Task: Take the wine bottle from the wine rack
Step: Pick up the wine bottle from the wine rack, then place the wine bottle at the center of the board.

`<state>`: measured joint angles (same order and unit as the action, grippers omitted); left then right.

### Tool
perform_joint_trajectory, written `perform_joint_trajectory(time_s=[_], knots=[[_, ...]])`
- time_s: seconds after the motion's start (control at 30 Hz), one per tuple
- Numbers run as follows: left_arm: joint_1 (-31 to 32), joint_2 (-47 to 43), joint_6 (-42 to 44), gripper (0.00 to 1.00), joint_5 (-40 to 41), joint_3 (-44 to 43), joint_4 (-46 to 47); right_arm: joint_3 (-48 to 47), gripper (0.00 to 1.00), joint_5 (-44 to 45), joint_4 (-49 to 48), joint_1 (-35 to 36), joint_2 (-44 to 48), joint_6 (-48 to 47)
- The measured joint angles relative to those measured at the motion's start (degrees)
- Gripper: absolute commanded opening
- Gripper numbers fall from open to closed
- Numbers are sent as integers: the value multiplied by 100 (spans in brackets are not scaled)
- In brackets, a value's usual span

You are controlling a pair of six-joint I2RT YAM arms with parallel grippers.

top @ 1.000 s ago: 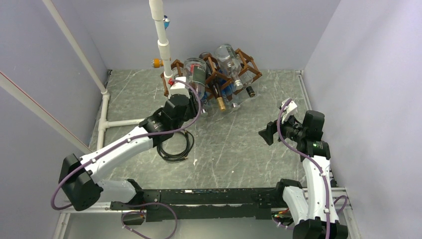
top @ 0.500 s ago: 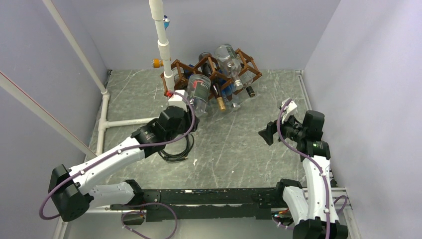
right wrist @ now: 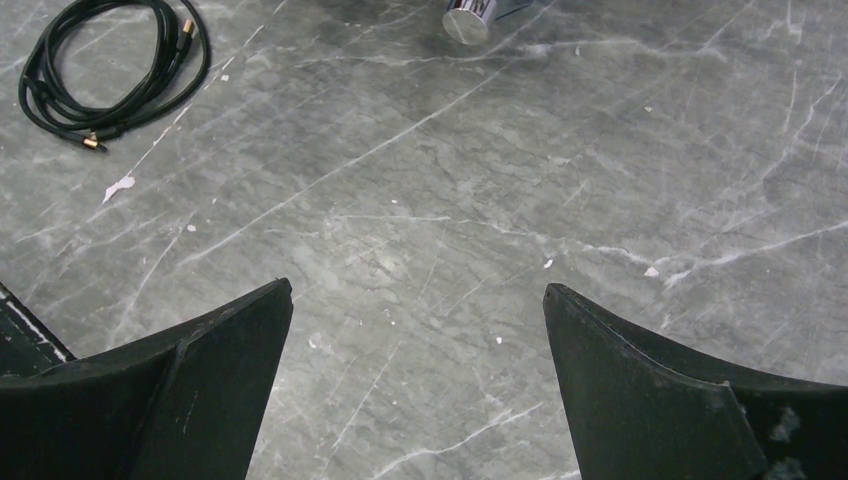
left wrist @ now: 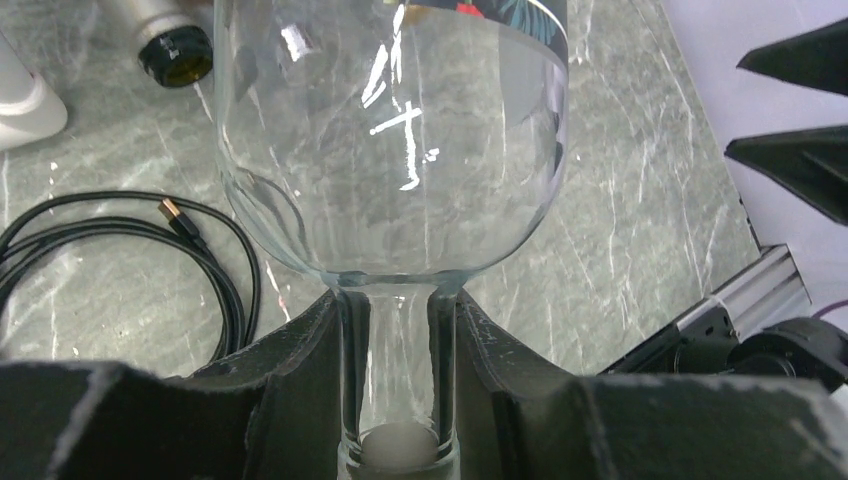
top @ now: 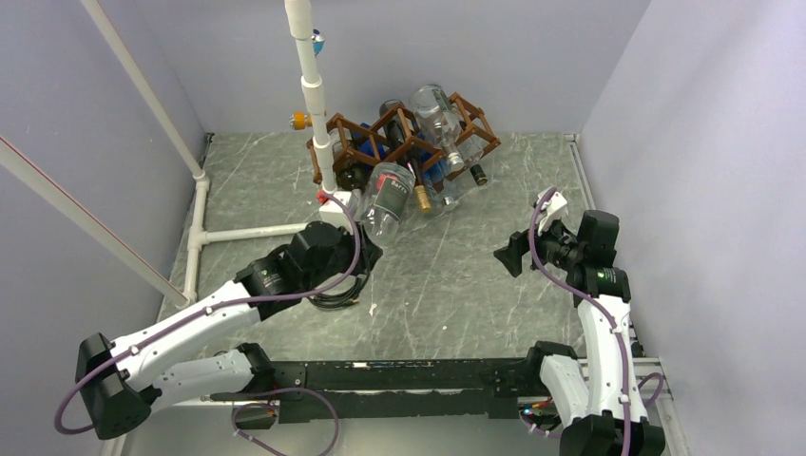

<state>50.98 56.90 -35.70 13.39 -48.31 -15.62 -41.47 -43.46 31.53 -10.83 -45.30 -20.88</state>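
Wine bottle (left wrist: 395, 150), neck clamped in the left pincer (left wrist: 398, 335), hangs just in front of the wine rack (top: 394, 141); right pincer (right wrist: 415, 330) gapes apart.

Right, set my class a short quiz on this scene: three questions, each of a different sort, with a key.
1. True or false: the right gripper is shut on a bottle.
2. Choose one: where does the left gripper grip the clear wine bottle? A: the body. B: the neck. C: the label.
3. Fill the gap (near/far): the dark brown wine rack stands at the ____ end of the table, counted from the robot.

Key
1. False: its jaws stand wide open over bare table.
2. B: the fingers close on either side of the neck.
3. Far.
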Motion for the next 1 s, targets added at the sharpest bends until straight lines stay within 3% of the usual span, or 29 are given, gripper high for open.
perform_joint_trajectory(time_s=[0.5,1.0], knots=[[238,-837,-249,0,-481,1038,-26,9,100,-33,4,-13,-120,-87],[538,-863,-330,0,-1005,1241,116,9,100,-535,267,-98,-125,-468]])
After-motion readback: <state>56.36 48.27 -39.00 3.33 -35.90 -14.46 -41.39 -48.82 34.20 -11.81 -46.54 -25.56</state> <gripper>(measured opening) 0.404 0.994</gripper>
